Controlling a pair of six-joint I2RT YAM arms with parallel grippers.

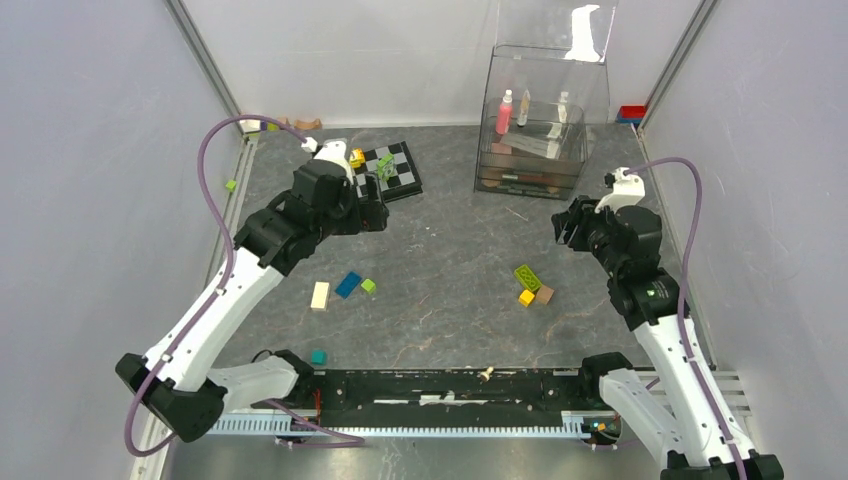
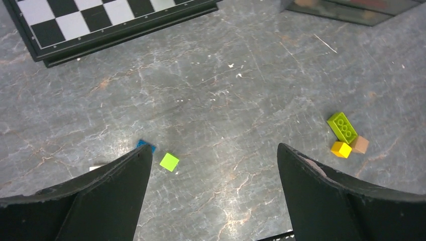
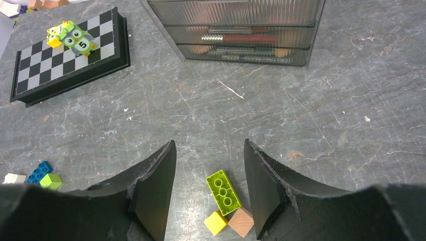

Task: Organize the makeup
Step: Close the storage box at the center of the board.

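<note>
Left gripper [image 2: 213, 153] spread wide, empty, above grey table [image 2: 226, 90]; right gripper [image 3: 209, 150] half-spread, empty, hovering over lime brick [image 3: 224, 192], touching nothing.

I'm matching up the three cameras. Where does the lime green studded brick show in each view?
Top external: lime brick, right of centre, below mid-height.
Left wrist: far right, mid-height.
Right wrist: bottom centre.
Shared landmark: the chessboard, up and left of it in every view.
</note>
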